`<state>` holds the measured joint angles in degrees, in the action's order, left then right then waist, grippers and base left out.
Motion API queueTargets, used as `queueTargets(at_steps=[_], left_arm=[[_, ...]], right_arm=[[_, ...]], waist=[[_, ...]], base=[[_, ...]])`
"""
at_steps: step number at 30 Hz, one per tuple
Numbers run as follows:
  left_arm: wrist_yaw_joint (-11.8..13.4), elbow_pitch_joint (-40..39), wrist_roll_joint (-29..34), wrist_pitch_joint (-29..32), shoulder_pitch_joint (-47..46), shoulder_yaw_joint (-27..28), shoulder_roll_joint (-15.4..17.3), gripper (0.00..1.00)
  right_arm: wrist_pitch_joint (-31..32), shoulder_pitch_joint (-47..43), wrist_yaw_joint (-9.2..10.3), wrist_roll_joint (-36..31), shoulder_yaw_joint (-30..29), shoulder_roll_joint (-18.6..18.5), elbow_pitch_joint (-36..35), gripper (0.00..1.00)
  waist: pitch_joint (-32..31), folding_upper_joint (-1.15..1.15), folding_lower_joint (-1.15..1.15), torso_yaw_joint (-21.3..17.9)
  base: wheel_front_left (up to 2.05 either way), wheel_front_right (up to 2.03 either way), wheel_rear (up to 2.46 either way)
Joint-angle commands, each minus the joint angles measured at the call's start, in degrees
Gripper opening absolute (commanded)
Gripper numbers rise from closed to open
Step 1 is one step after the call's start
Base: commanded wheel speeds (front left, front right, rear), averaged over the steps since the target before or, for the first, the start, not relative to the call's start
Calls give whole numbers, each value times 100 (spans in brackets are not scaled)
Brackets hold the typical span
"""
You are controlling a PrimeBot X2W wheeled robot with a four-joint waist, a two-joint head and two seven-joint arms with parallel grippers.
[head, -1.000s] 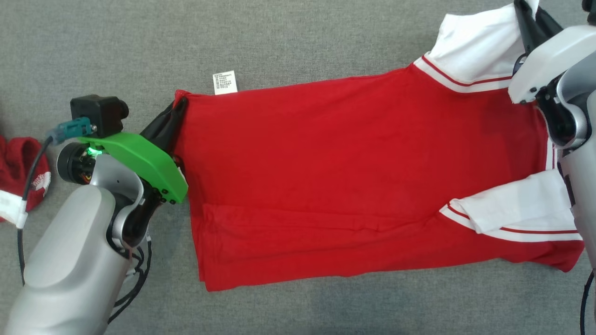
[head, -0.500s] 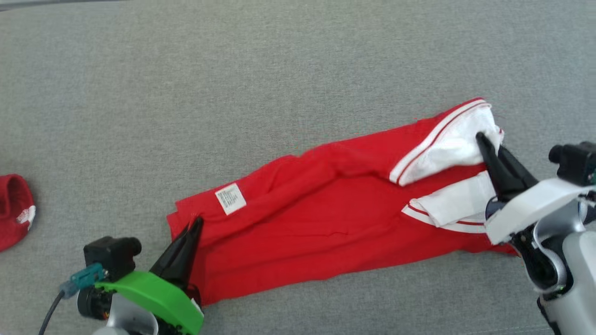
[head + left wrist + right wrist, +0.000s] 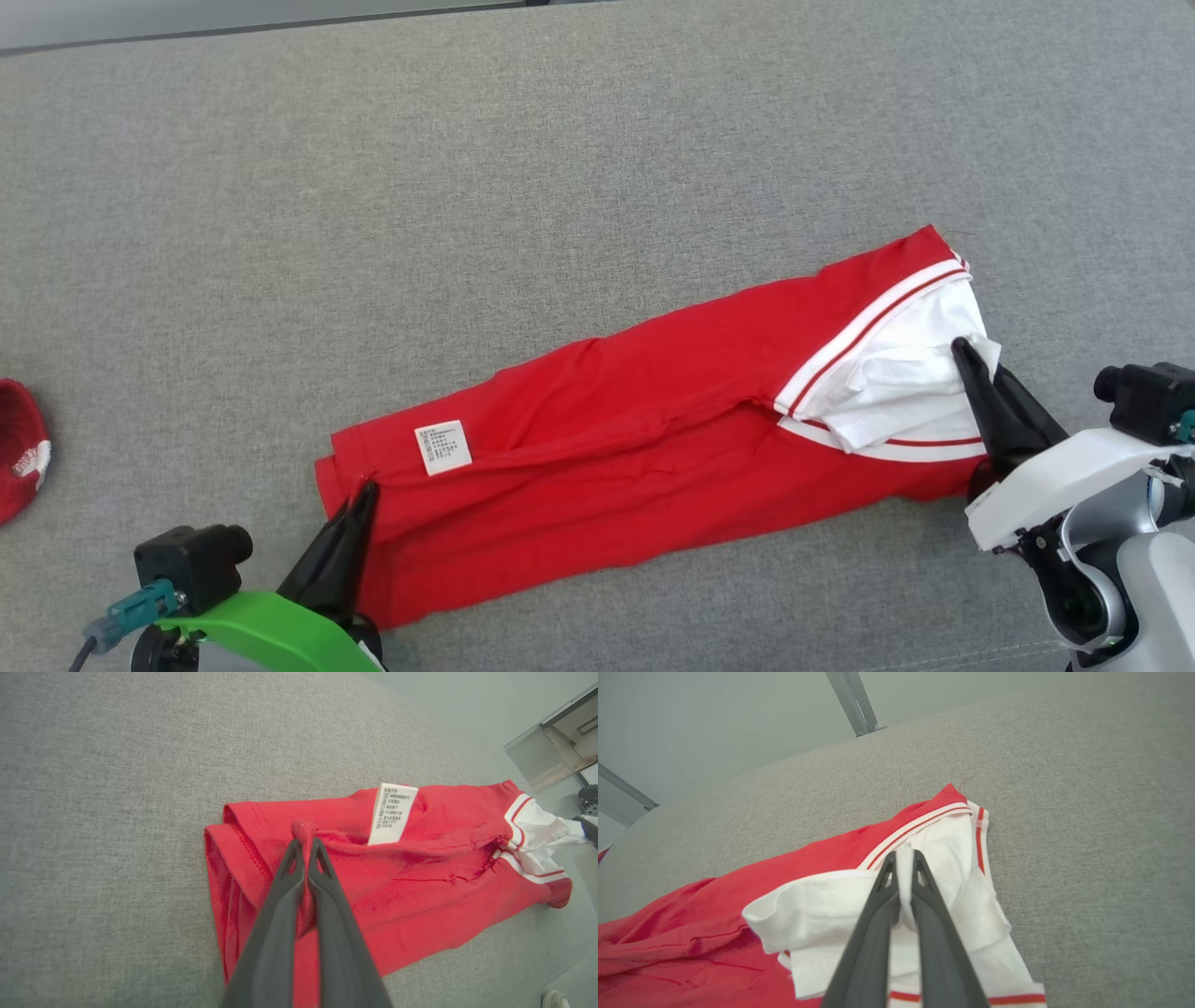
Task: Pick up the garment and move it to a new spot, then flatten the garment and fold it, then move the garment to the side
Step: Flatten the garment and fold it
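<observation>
head view: the red garment (image 3: pixel 653 467), spread broad a second earlier, now lies doubled lengthwise as a narrow band on the grey surface (image 3: pixel 467 233), running from 7 o'clock up toward 3 o'clock. the left gripper (image 3: pixel 362 493) at 7 o'clock has its fingers clamped on the red hem (image 3: pixel 243 826), and the right gripper (image 3: pixel 963 353) at 4 o'clock has its fingers clamped on the white sleeve (image 3: pixel 943 849). we judge the lengthwise fold laid, with release and a crosswise fold yet to come.
</observation>
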<state>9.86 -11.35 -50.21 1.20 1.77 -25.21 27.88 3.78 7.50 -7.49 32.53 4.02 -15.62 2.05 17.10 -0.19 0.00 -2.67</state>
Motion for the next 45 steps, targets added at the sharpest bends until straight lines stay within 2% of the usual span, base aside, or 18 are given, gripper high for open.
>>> queueTargets(at_steps=[1,2,3,4,5,7,11,14,19,22,28,34,35,36,37,39,40,45], left_arm=[[9,57,-14,6,86,-9,19,0],[-5,119,-43,-6,113,-23,-18,12],[-25,189,-32,-28,136,-49,-35,38],[-49,260,-21,-60,151,-75,-64,71],[-78,344,-12,-111,155,-99,-100,100],[-121,545,206,-291,131,-159,-66,100],[-44,839,508,-921,289,-124,-180,100],[136,893,850,-1481,378,117,-245,100],[231,788,1605,-1650,320,644,-623,100],[35,764,2061,-1636,279,960,-954,100],[-553,1141,2656,-1639,197,1384,-1495,100],[-1032,1486,3048,-1640,180,1849,-1938,100],[-1098,1527,3111,-1640,177,1918,-1990,100],[-1161,1585,3156,-1640,175,1973,-2041,100],[-1225,1640,3204,-1640,166,2037,-2093,100],[-1341,1708,3296,-1640,131,2129,-2163,100],[-1341,1708,3296,-1640,131,2129,-2163,100],[-1537,1920,3502,-1639,97,2295,-2303,100]], right_arm=[[23,-76,0,10,-13,-15,70,0],[40,-107,0,-44,-3,-24,128,0],[60,-136,0,-90,30,-34,195,0],[87,-159,0,-133,91,-50,263,44],[112,-169,0,-184,114,-65,344,100],[96,-163,0,-326,99,-127,482,100],[145,-131,0,-392,-57,-163,521,100],[193,27,1,-493,-387,-164,372,100],[590,319,0,-790,-782,33,489,100],[859,504,4,-1017,-818,134,869,100],[968,727,3,-1380,-907,275,1909,100],[1172,853,-11,-1023,-565,453,2736,100],[1197,889,-31,-790,-417,489,2764,28],[1217,924,-34,-484,-256,532,2722,0],[1204,962,-34,-198,-148,492,2651,0],[1122,1002,-16,171,-61,177,2566,0],[1122,1002,-16,171,-61,177,2566,0],[1127,1056,12,566,-114,-636,2703,0]], waist=[[3,19,0,4],[4,19,0,6],[4,19,0,8],[4,19,0,11],[-1,19,0,17],[-26,19,0,31],[-146,19,0,25],[-198,19,0,32],[-194,19,0,163],[-170,19,0,278],[-141,19,0,514],[-138,19,0,590],[-141,19,0,588],[-147,19,0,581],[-156,19,0,570],[-178,19,0,537],[-178,19,0,537],[-261,19,0,467]], base=[[0,0,0],[0,0,0],[0,0,0],[0,0,0],[0,0,0],[0,0,0],[0,0,0],[0,0,0],[0,0,0],[0,0,0],[0,0,0],[0,0,0],[0,0,0],[0,0,0],[0,0,0],[0,0,0],[0,0,0],[0,0,0]])
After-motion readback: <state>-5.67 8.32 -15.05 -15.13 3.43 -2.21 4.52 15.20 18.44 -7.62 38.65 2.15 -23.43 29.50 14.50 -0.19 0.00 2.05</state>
